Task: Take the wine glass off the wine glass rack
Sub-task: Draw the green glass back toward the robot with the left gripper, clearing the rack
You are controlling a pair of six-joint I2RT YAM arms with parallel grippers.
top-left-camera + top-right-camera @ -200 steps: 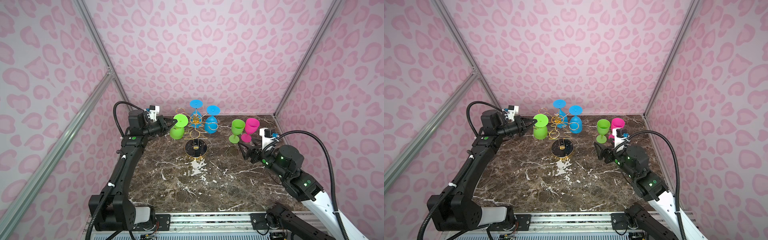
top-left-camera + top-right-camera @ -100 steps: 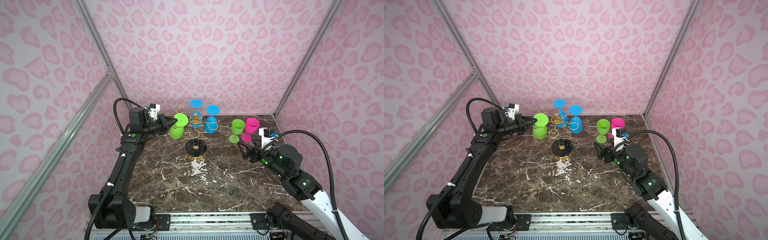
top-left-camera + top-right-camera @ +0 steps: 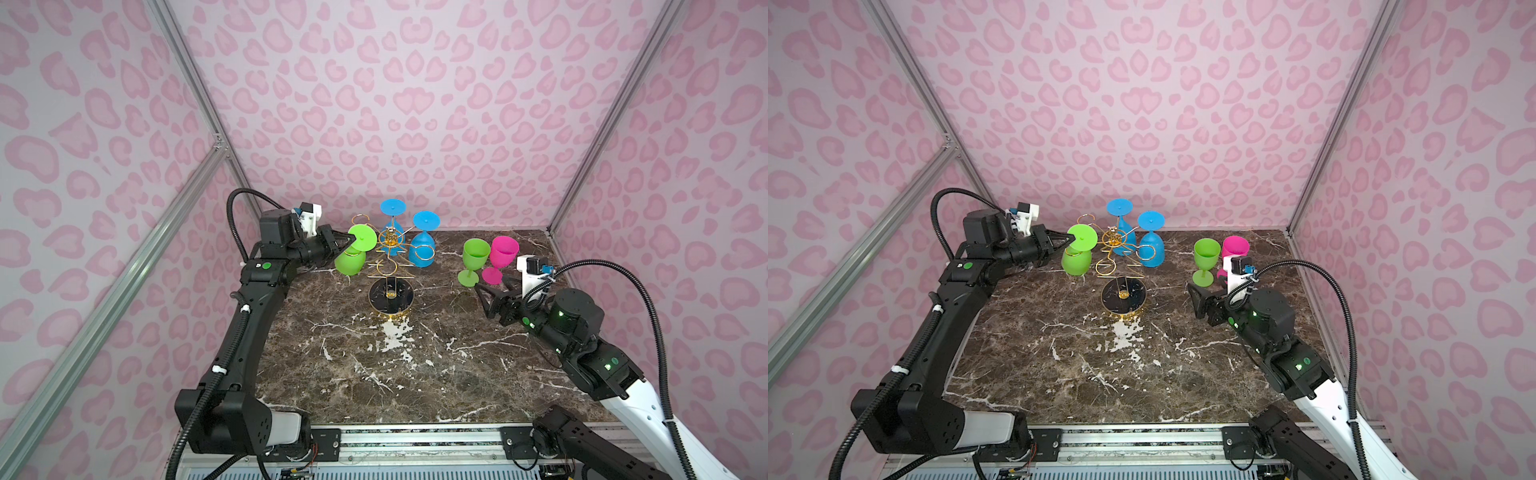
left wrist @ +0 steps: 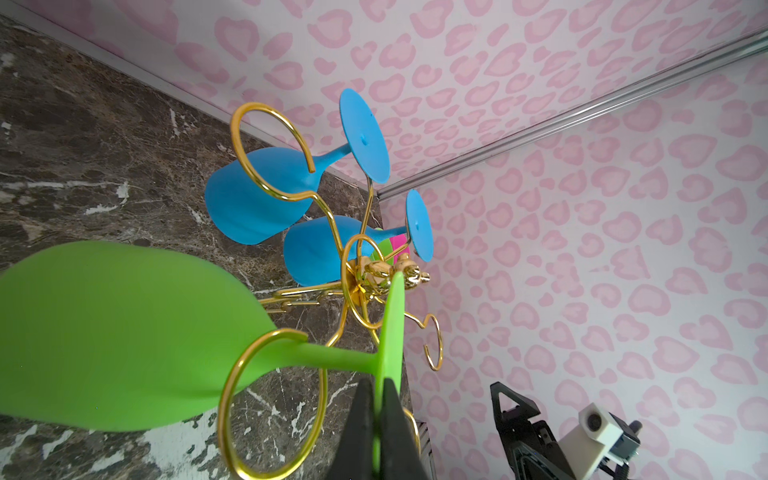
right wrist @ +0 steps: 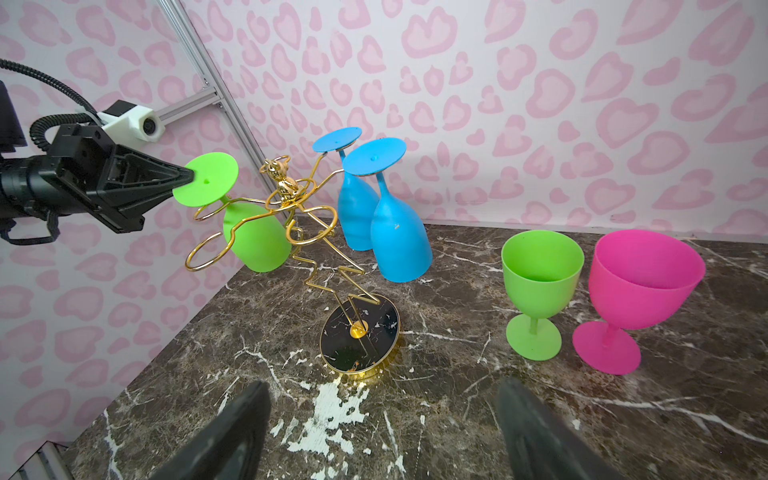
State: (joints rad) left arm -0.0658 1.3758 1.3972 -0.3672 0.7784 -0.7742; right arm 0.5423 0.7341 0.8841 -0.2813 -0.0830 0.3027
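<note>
Green wine glass (image 3: 350, 262) hangs inverted — axis tilted.

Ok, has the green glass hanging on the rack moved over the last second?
Yes, slightly. The hanging green glass has its foot a little higher, and its bowl has swung a little left and up.

Cut off, covered
The green wine glass (image 4: 124, 332) bowl and the left tool (image 4: 377, 386) run past the left wrist picture's edge; in a top view the right wrist camera (image 3: 1233, 272) hides most of the pink wine glass (image 3: 1235, 246) foot.
</note>
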